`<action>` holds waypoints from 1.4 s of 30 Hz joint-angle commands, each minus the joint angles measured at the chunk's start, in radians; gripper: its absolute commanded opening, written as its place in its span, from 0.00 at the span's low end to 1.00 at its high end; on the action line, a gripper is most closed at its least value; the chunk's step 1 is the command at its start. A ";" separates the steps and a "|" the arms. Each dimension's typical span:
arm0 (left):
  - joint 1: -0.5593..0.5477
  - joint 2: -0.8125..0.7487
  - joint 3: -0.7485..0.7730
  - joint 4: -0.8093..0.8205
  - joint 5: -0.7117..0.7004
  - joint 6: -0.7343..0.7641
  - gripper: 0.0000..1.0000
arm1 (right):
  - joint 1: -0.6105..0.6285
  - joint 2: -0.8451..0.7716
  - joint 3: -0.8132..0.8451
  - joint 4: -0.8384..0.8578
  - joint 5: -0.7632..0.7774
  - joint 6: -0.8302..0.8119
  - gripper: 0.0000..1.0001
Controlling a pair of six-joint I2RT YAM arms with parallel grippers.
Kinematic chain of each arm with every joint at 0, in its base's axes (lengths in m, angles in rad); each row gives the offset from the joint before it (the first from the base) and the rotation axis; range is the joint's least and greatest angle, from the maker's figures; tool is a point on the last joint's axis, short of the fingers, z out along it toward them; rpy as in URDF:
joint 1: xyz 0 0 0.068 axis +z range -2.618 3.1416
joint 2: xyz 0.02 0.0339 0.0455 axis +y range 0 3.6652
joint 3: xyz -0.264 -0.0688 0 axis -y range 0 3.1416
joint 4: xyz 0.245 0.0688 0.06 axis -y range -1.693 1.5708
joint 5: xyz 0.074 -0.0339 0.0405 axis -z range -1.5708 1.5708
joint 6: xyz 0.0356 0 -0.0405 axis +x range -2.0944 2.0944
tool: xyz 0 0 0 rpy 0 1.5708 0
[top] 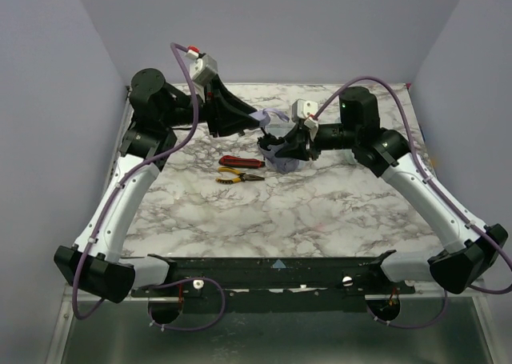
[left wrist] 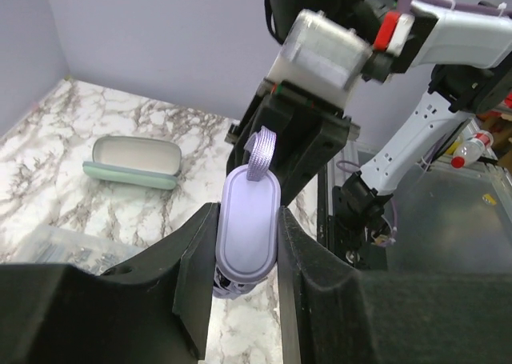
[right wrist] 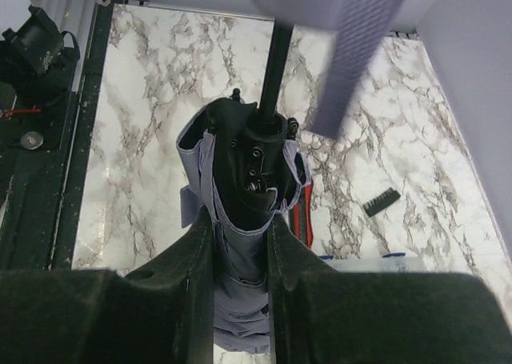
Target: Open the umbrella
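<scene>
Marbled worktop [top: 320, 212] sits between lavender walls. Over its 12 o'clock half, the umbrella [top: 284, 161] hangs in the air between both arms. Its handle [left wrist: 249, 224] is pinched by the left fingers [left wrist: 204, 260], with the strap [left wrist: 262, 152] looping off the end. The folded canopy [right wrist: 240, 288] is squeezed by the right fingers [right wrist: 200, 260], and the black shaft [right wrist: 276, 60] runs out of it. Pliers [top: 238, 177] lie at the canopy's 8 o'clock.

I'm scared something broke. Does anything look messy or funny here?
Nothing looks broken or spilled. The umbrella is up in the air: left end effector pinches its handle, right end effector its bunched-up cloth.
</scene>
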 commanded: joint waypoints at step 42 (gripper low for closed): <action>0.140 -0.109 -0.366 0.558 -0.164 -0.509 0.95 | 0.001 0.059 -0.113 0.225 -0.036 0.464 0.00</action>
